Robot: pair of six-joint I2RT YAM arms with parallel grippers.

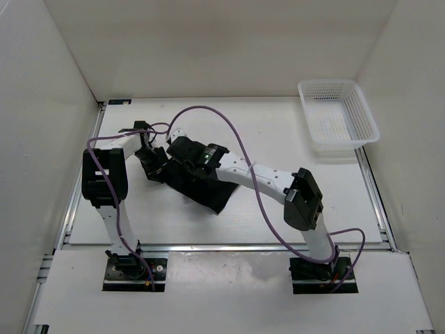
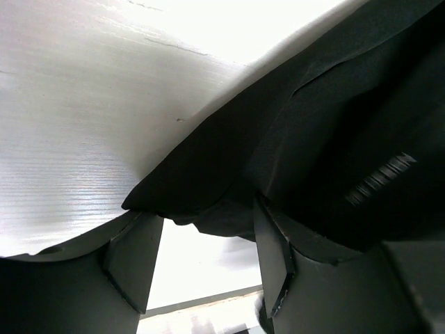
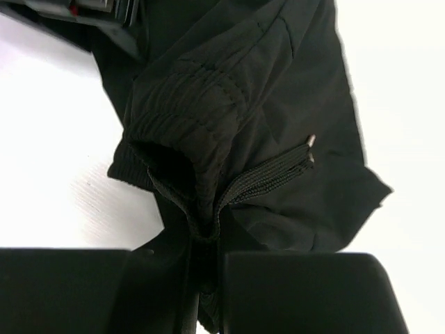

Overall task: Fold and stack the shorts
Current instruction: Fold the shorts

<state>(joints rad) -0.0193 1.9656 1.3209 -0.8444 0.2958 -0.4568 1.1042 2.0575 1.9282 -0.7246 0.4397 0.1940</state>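
The black shorts (image 1: 208, 191) lie bunched on the white table between the two arms. My right gripper (image 1: 182, 149) is shut on the ribbed waistband; in the right wrist view the fabric is pinched between its fingers (image 3: 206, 250). The flat drawstring (image 3: 274, 174) with a metal tip trails to the right. My left gripper (image 1: 151, 158) is at the left edge of the shorts. In the left wrist view its fingers (image 2: 201, 223) stand apart, with a fabric edge (image 2: 313, 139) draped across their tips and bare table showing in the gap.
A white mesh basket (image 1: 343, 142) stands at the back right corner. White walls close in the table on the left, back and right. Purple cables (image 1: 229, 132) loop over the arms and the shorts.
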